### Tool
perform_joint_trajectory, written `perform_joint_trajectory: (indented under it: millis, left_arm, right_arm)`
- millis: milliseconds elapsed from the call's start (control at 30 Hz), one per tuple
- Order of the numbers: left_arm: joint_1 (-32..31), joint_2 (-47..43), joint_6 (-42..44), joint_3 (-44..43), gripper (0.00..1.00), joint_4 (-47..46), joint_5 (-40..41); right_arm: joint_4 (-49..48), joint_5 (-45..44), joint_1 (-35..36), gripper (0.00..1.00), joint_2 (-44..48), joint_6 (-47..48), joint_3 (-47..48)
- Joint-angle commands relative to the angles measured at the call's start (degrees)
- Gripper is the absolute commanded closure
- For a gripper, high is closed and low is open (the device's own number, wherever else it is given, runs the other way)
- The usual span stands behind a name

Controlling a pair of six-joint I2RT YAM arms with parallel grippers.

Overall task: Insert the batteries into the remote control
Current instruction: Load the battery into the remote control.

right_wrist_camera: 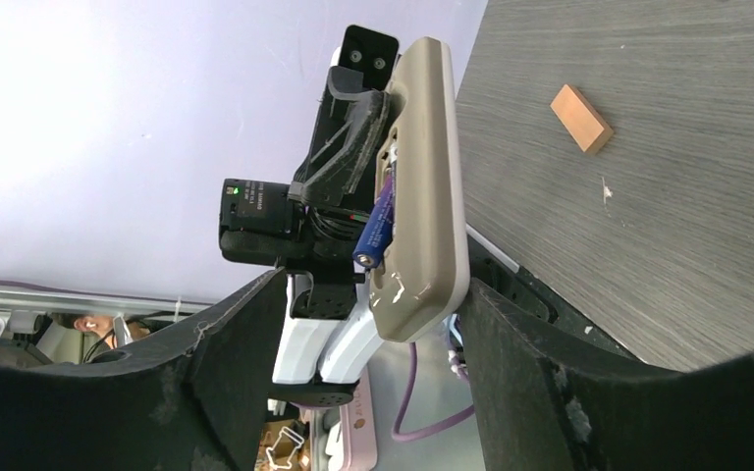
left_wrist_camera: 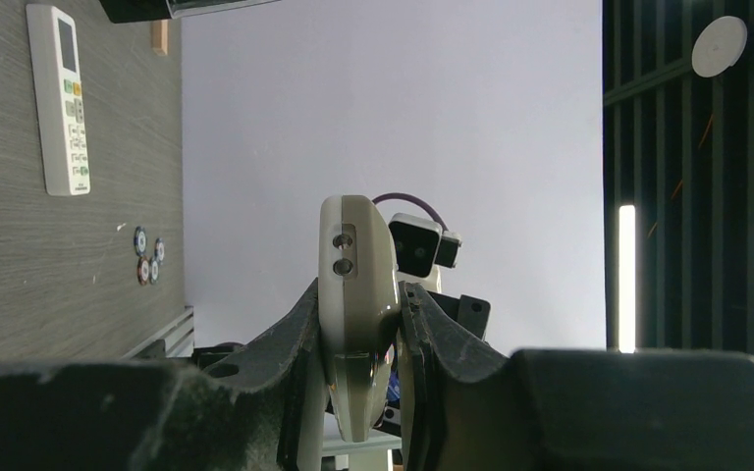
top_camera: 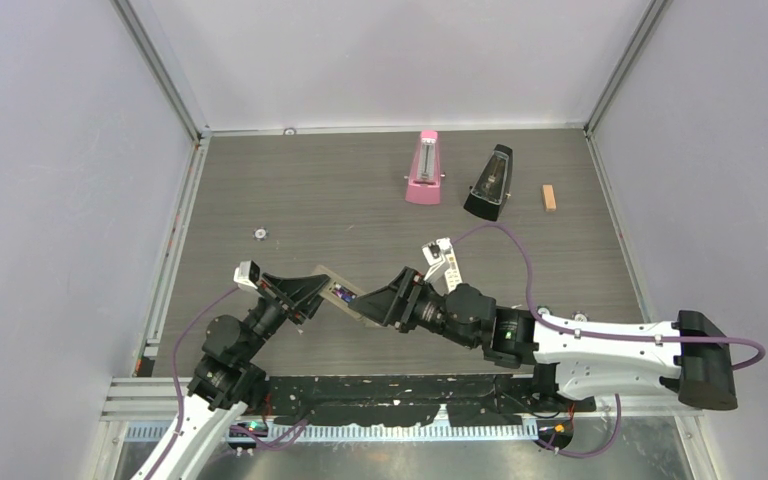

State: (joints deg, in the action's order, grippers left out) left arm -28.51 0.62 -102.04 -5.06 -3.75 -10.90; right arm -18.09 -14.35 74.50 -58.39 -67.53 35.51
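The slim remote control (top_camera: 338, 294) hangs in the air between my two grippers, grey-beige back up. My left gripper (top_camera: 310, 295) is shut on it; in the left wrist view the remote (left_wrist_camera: 353, 255) stands edge-on, clamped between both fingers of that gripper (left_wrist_camera: 360, 289). My right gripper (top_camera: 380, 300) is open, and in the right wrist view its jaws (right_wrist_camera: 373, 285) straddle the remote's free end (right_wrist_camera: 427, 196), which lies close to the right finger. A bluish-purple battery (right_wrist_camera: 377, 226) sits tilted in the open compartment, one end sticking out. Other batteries are out of view.
A pink metronome (top_camera: 424, 170), a black metronome (top_camera: 490, 183) and an orange block (top_camera: 549, 197) stand at the back of the table. A broader white remote (left_wrist_camera: 62, 98) and several poker chips (left_wrist_camera: 147, 257) lie on the table. A small round part (top_camera: 259, 233) lies left.
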Motion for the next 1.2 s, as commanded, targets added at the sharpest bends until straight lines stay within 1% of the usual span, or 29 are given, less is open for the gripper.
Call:
perform_joint_trajectory:
  millis: [0, 200, 567, 667, 767, 967, 1067, 1167]
  left_arm:
    - [-0.05, -6.16, -1.14, -1.38, 1.0, -2.19, 0.66]
    - [-0.03, -6.54, -1.25, -1.05, 1.0, -2.24, 0.48]
    - [-0.05, -6.56, -1.26, -0.92, 1.0, -2.66, 0.18]
    - [-0.01, -6.51, -1.3, -0.96, 1.0, -2.75, 0.21]
    - [-0.05, -6.51, -1.23, -0.92, 1.0, -2.76, 0.09]
    - [-0.03, -6.49, -1.09, -0.85, 1.0, -2.81, -0.22]
    - [-0.01, -6.54, -0.84, -0.74, 1.0, -2.93, -0.41]
    - [-0.05, -6.51, -0.68, -0.69, 1.0, -3.15, -0.52]
  right_arm:
    - [-1.81, -0.05, -0.19, 0.32, -1.02, -1.22, 1.11]
    - [-2.04, -0.84, -0.17, 0.37, -1.85, -2.43, 0.89]
    - [-3.22, -2.0, -0.51, 0.42, -1.73, -5.13, -0.45]
    - [-3.85, -1.72, -0.65, 0.47, -2.14, -5.94, -1.06]
    - [-5.15, -1.54, -0.74, 0.49, -2.44, -6.51, -1.57]
    - [-6.36, -1.24, -1.05, 0.5, -2.88, -7.76, -2.24]
    - [-8.88, -0.78, -1.35, 0.49, -3.03, -8.63, -3.53]
    - [-10.1, -0.52, -1.48, 0.46, -3.13, -9.05, -4.26]
